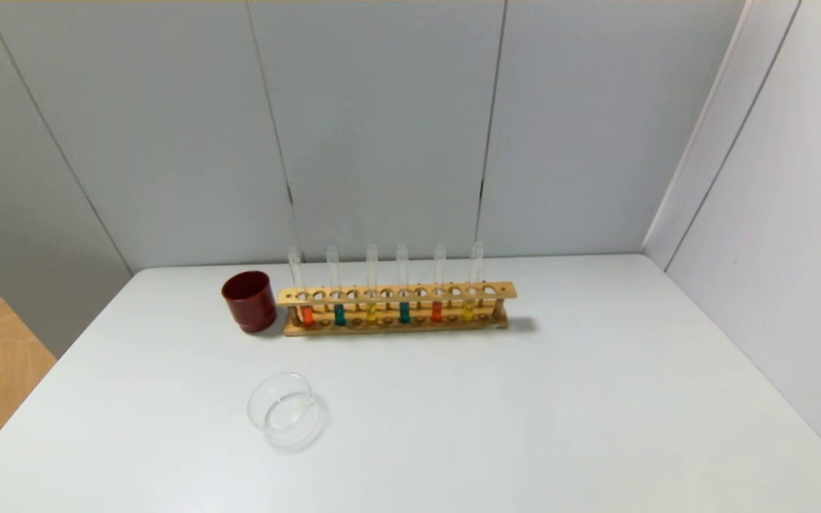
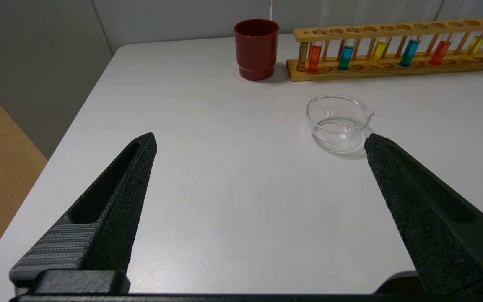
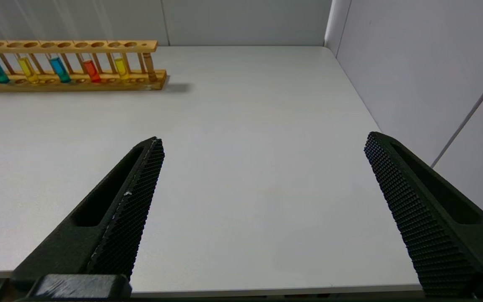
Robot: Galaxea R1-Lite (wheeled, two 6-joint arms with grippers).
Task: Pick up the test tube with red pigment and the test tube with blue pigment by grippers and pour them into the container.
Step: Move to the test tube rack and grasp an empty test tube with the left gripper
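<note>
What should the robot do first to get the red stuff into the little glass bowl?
Probably reach the left gripper, open and empty at the table's near edge, toward the orange-red tube at the rack's left end. All six tubes stand in the rack, and the glass bowl has no colour in it. The right gripper, also open, could then go for a blue tube.

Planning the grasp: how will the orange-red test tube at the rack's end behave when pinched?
The test tube with red pigment looks like thin smooth glass, so probably slippery and fragile. Little liquid: likely light. Round, so it may roll if laid on the table.
</note>
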